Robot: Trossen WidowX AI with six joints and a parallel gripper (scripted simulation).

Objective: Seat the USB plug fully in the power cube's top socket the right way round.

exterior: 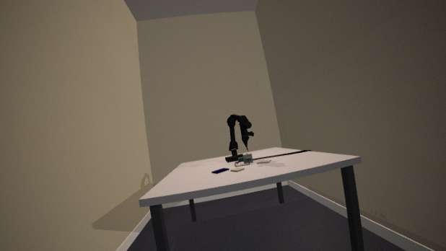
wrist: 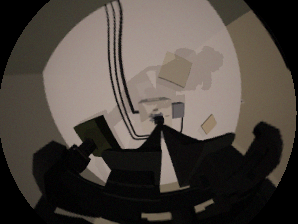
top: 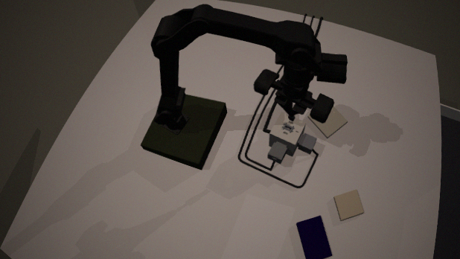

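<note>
The gripper (top: 292,116), fingers clamped on the small USB plug (top: 291,118), holds it just above the power cube's (top: 286,138) top socket (top: 288,128), near the table's (top: 112,208) middle.

Arm (top: 223,26): matte black, chunky rounded links w/ bulging joint housings, upper frame in top view. Base (top: 184,130): flat square slab, dk green-black, left of centre. Boxy black module on wrist, upper right. Pincer (top: 291,118): slim black fingers tapering to a point. No markings visible.
</note>
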